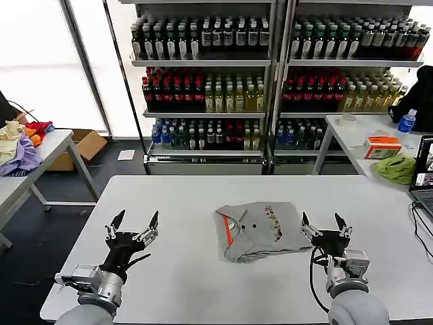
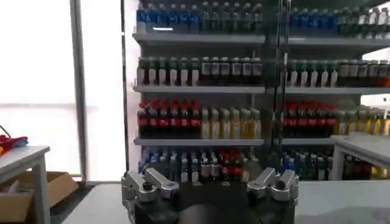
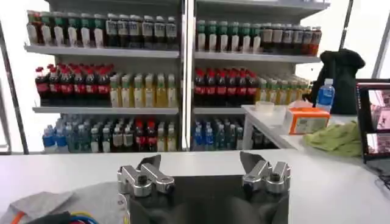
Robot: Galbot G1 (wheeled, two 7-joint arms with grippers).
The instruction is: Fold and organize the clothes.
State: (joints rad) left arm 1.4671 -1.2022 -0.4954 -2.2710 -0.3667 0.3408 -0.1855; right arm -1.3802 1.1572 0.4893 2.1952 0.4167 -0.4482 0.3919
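From the head view, a folded grey shirt (image 1: 256, 230) with an orange neck trim and a small multicoloured chest print lies flat near the middle of the white counter (image 1: 189, 203). The left hand (image 1: 132, 223) hovers over bare counter well to the shirt's left, fingers spread and gripping nothing. The right hand (image 1: 325, 226) sits just beside the shirt's right edge, fingers likewise spread. In the left wrist view, the left hand's fingers (image 2: 152, 182) stand apart, facing the drink shelves (image 2: 201, 88). In the right wrist view, the right hand's fingers (image 3: 146, 176) are apart, with the shirt (image 3: 73, 204) close beside them.
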